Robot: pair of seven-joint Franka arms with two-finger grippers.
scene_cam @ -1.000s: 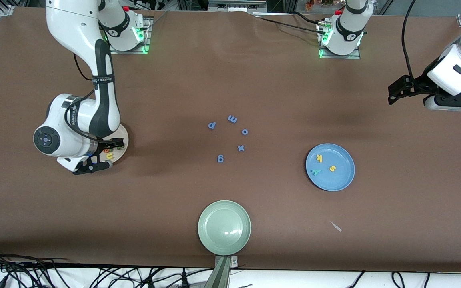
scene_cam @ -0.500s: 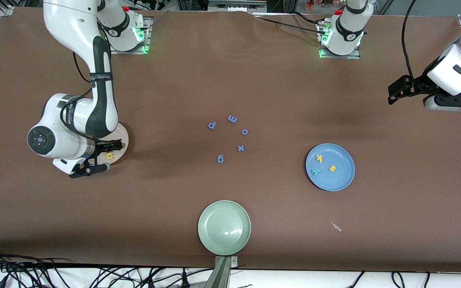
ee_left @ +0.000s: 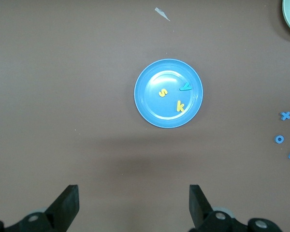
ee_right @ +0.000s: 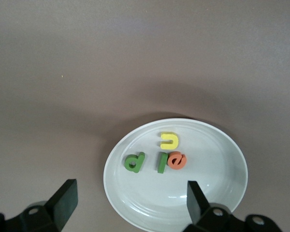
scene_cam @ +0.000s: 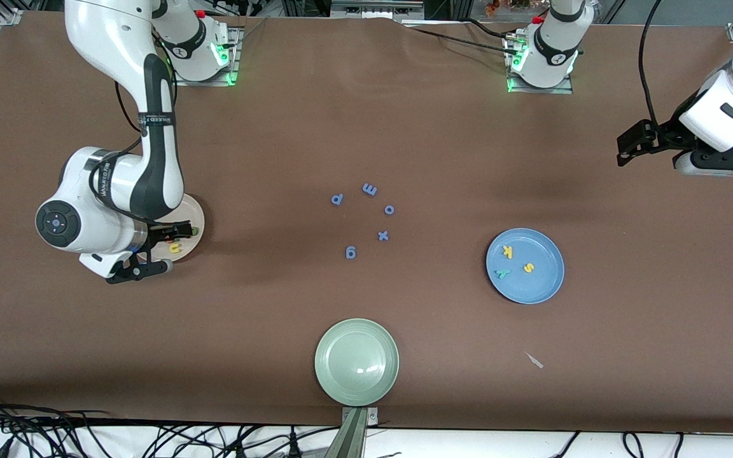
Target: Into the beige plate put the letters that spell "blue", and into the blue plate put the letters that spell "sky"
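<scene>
Right tool (scene_cam: pixel 150 251) has drifted toward the right arm's end since a second ago, baring more of the beige plate (scene_cam: pixel 193 219) — jaws wide, empty. In it: green b (ee_right: pixel 134 162), l (ee_right: pixel 161 163) touching orange e (ee_right: pixel 177 160), yellow u (ee_right: pixel 168 140) on their front-camera side. Blue plate (scene_cam: pixel 548 280) unchanged, holding yellow k (scene_cam: pixel 508 252), s (scene_cam: pixel 529 268) and teal y (scene_cam: pixel 502 274). Left tool (ee_left: pixel 133 205) waits — wide, empty.

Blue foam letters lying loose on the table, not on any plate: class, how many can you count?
5, clustered mid-table: the p-like letter, the m, the o, the x and, nearest the front camera, the g-like letter. None looks hidden.
</scene>
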